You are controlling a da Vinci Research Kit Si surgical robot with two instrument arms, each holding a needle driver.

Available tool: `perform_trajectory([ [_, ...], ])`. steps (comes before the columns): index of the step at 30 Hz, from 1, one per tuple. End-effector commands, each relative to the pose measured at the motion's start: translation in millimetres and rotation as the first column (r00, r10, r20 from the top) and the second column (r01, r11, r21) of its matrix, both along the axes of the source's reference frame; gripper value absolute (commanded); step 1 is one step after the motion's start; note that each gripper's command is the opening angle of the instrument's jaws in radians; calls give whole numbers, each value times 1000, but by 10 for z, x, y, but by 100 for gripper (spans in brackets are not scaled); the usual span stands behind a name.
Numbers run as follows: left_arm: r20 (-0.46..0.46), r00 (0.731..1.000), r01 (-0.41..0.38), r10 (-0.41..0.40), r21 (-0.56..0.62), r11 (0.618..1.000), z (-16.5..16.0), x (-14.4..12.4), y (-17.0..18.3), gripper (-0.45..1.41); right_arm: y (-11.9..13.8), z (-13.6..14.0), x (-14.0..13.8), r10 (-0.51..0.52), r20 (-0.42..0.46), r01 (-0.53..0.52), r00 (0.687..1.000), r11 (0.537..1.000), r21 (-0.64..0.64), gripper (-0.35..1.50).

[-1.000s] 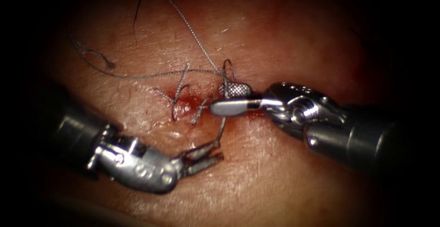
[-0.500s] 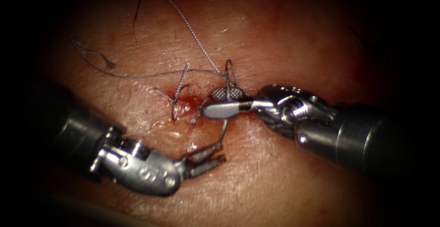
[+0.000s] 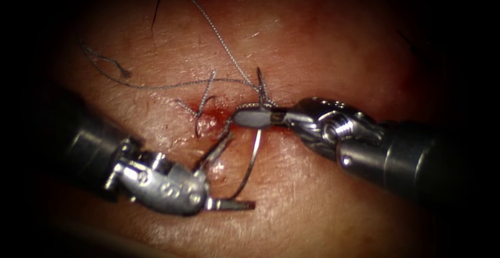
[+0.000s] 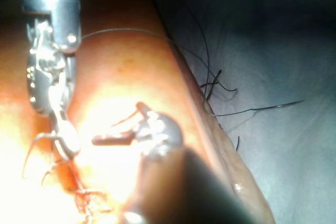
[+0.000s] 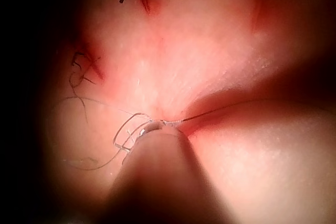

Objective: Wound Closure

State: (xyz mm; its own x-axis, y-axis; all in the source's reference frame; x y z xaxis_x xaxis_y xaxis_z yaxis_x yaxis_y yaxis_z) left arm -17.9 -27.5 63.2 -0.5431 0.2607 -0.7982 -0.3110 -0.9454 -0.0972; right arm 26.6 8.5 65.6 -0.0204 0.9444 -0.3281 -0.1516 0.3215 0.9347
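Note:
My right gripper (image 3: 245, 117) comes in from the right and is shut on the curved needle (image 3: 251, 159) about midway along its curve, just right of the cut (image 3: 211, 118). The needle's lower end hangs free between the spread jaws of my left gripper (image 3: 238, 170), which is open and holds nothing. Its upper end rises beside the grey thread (image 3: 219, 34); I cannot tell whether it is in the tissue (image 3: 312, 54). In the left wrist view my left gripper (image 4: 123, 124) stands open beside the right gripper (image 4: 67, 140), which clamps the needle (image 4: 29, 153).
Earlier stitches with cut ends (image 3: 203, 107) cross the cut, wet with red fluid. A long thread tail (image 3: 104, 62) trails off to the upper left. Dark loose thread ends (image 4: 215, 85) lie at the tissue's edge on the grey cloth (image 4: 283, 51).
My left jaws, shut on the needle's lower end before, have opened wide and let it go. My right jaws have closed on the needle's middle and shifted slightly left.

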Motion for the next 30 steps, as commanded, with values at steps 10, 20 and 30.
perform_trajectory([
  [10,118,991,-96,67,253,963,28,12,-19,51,25,11,-25,-44,88,80,995,883,-462,-35],
  [20,89,990,43,-108,541,840,107,-2,35,-45,17,-1,-28,-55,146,139,988,737,-662,-35],
  [30,-50,992,121,-113,563,817,158,-13,61,-45,0,-24,-32,-52,160,148,986,722,-676,-35],
])
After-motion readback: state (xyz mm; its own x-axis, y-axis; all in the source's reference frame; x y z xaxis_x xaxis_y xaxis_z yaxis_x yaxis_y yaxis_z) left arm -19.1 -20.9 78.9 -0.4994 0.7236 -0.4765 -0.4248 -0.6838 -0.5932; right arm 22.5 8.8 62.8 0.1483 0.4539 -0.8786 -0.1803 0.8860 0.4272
